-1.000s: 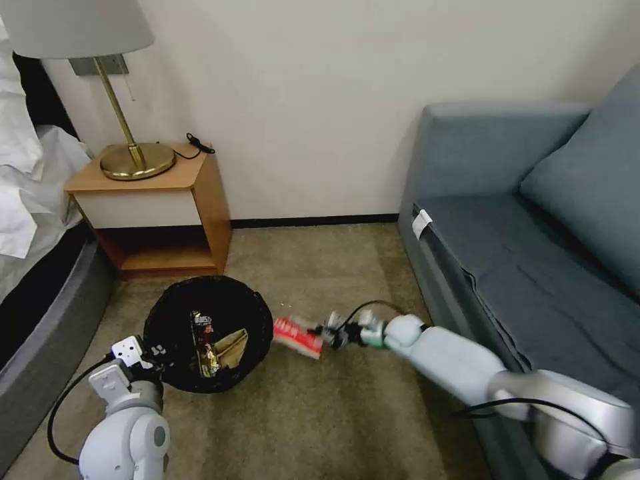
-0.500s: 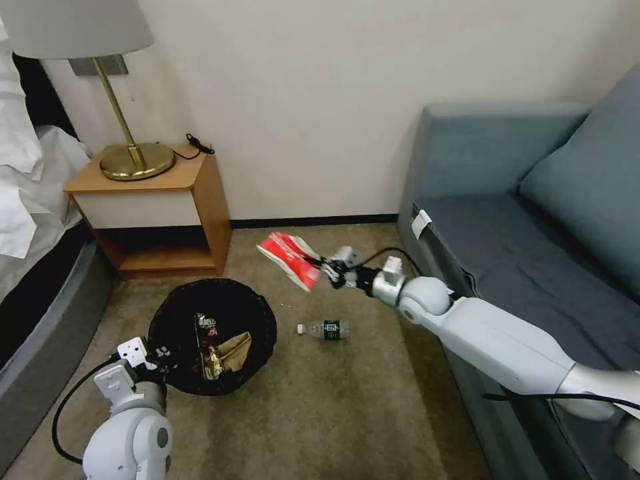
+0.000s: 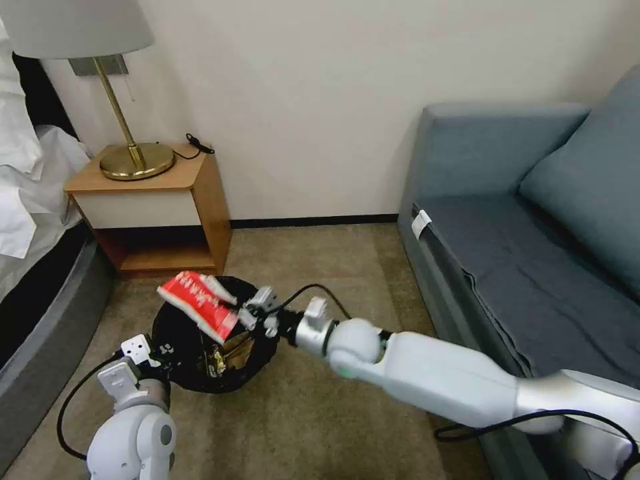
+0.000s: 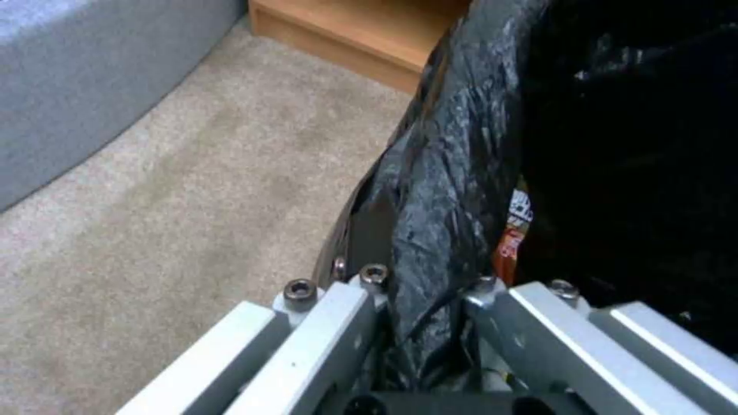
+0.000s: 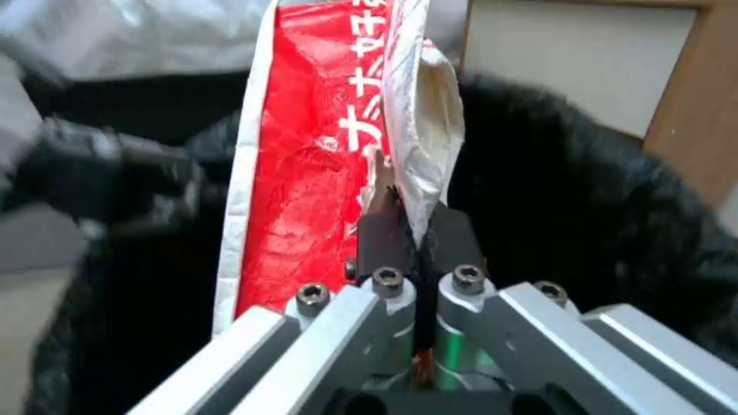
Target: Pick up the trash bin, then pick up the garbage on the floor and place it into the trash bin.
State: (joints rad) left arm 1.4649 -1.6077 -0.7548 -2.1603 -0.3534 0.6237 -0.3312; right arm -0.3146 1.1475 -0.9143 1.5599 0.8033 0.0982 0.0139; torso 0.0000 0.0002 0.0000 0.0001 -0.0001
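The grey sofa [image 3: 533,220] stands along the right, the wooden nightstand [image 3: 157,213] with its brass lamp [image 3: 133,157] by the wall. On the carpet [image 3: 333,413] between them the trash bin [image 3: 177,333], lined with a black bag, is held at its near rim by the left gripper [image 3: 157,350], jaws clenched on the bag-covered edge [image 4: 430,276]. A brown paper bag [image 3: 233,347] and a gold wrapper [image 3: 215,363] lie inside. The right gripper [image 3: 248,313] reaches over the bin's mouth, jaws pinched tight on the red-and-white snack packet [image 3: 197,303], which hangs above the opening [image 5: 308,190].
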